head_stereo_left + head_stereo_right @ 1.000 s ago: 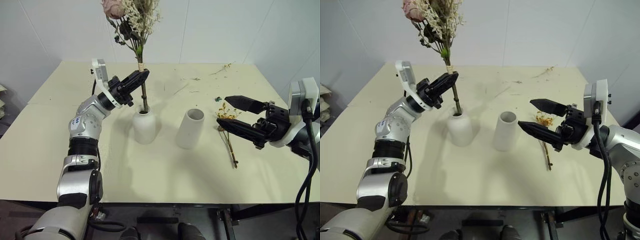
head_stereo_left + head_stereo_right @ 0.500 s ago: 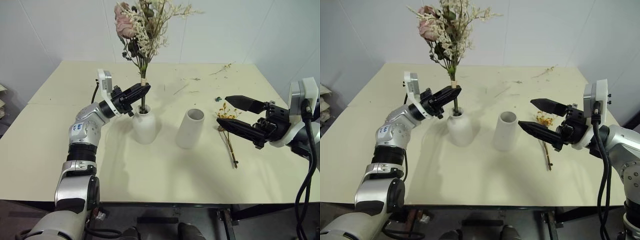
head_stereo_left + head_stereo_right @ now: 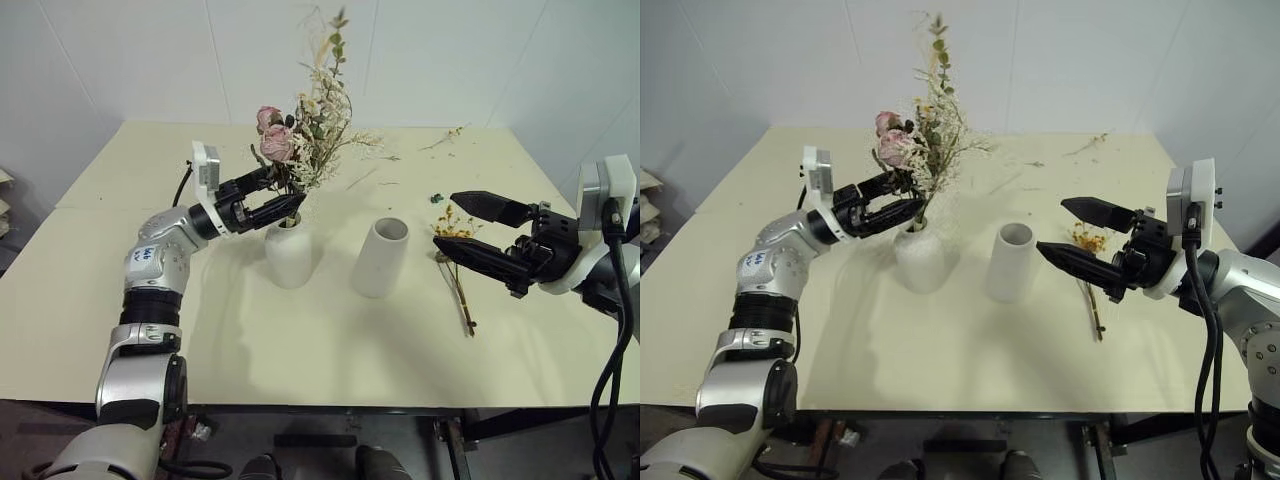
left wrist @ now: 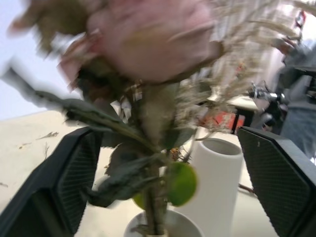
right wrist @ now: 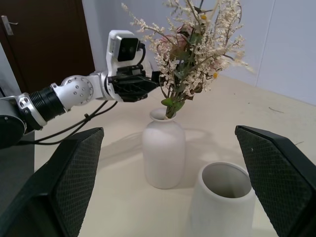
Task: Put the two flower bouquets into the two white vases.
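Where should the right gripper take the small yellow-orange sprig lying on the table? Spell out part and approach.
Probably the bare thin stem, midway along the small sprig with yellow-orange blossoms, coming from above. It lies flat on the cream table, blossoms at its far end, so the open right gripper would straddle the stem crosswise and spare the fragile flowers.

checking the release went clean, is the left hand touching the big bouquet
Cannot tell. The left wrist view shows the left hand open around the big bouquet, but blur hides any contact with the leaves.

Large bouquet (image 3: 305, 140) dropped deep into bottle vase (image 3: 288, 250) — left gripper (image 3: 285, 196) opened, released stems
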